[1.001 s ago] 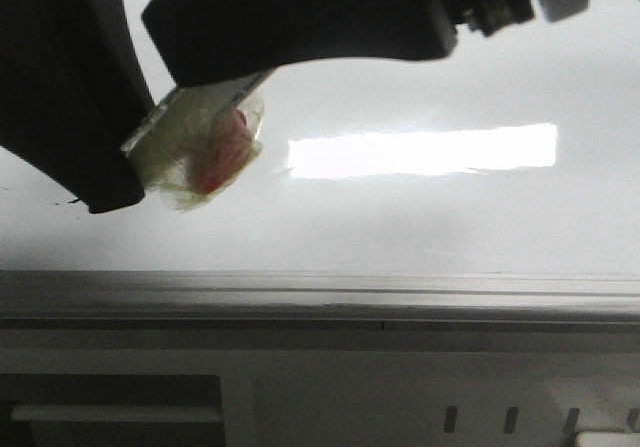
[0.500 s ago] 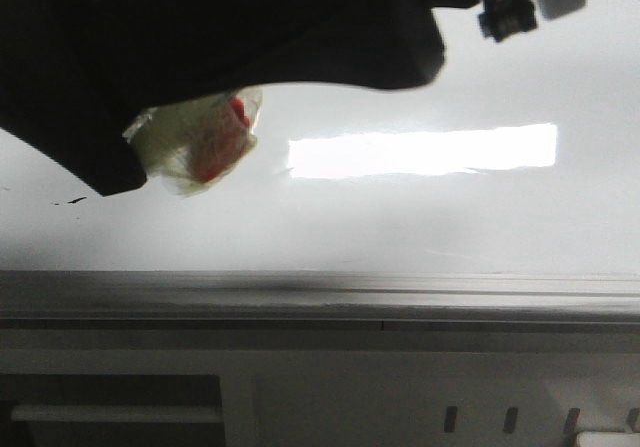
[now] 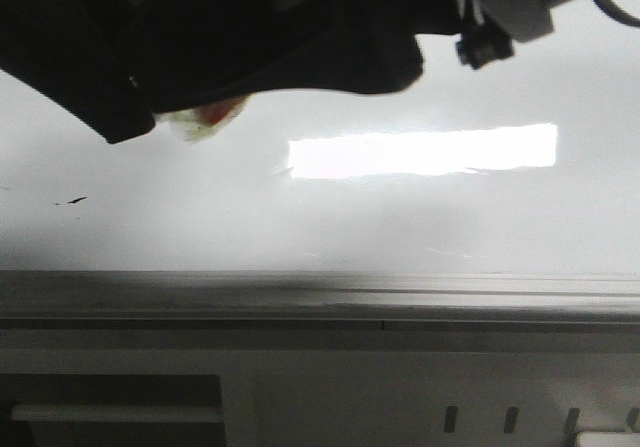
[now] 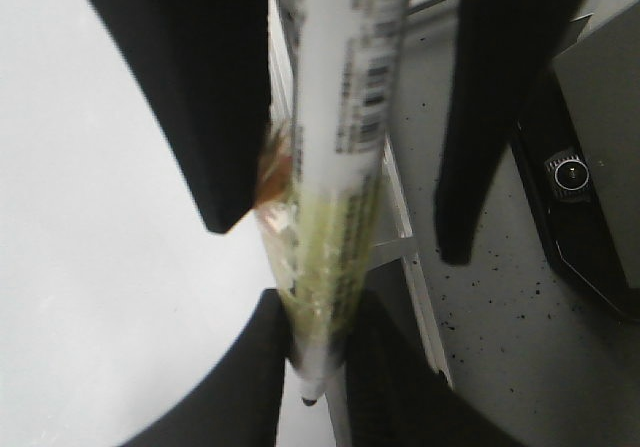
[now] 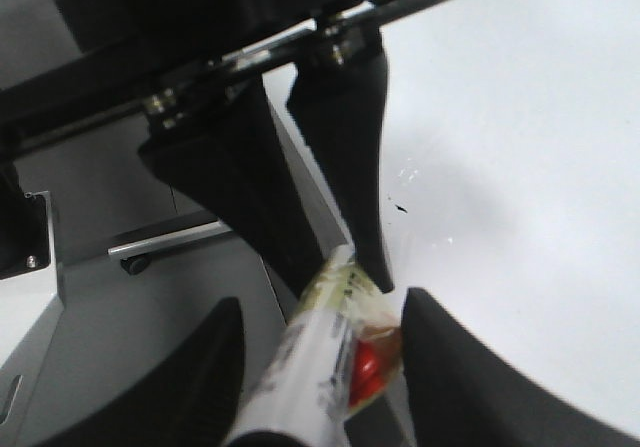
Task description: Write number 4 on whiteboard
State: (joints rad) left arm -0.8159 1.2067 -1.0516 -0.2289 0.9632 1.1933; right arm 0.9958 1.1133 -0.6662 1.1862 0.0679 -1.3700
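The whiteboard [image 3: 400, 227] is glossy white with a bright rectangular reflection and a grey edge rail [image 3: 320, 302]. No number 4 shows on it; only a tiny black smudge [image 3: 75, 201] is there. My left gripper [image 4: 320, 312] is shut on a white marker [image 4: 345, 117] wrapped in yellowish tape, tip [image 4: 310, 399] pointing out past the fingers, beside the board's edge. My right gripper [image 5: 322, 312] is open, its fingers on either side of the same marker [image 5: 320, 357], near red tape [image 5: 365, 367]. In the front view the dark grippers fill the top, and a bit of taped marker [image 3: 205, 117] peeks out.
Below the rail is a grey unit with small slots [image 3: 510, 419]. The left wrist view shows a speckled grey floor [image 4: 500, 347] and a dark box with a lens [image 4: 570, 172] beside the board. The smudge also shows in the right wrist view [image 5: 400, 208].
In the front view my left gripper and the taped marker have moved up and away from the rail. Much less of the marker shows now.
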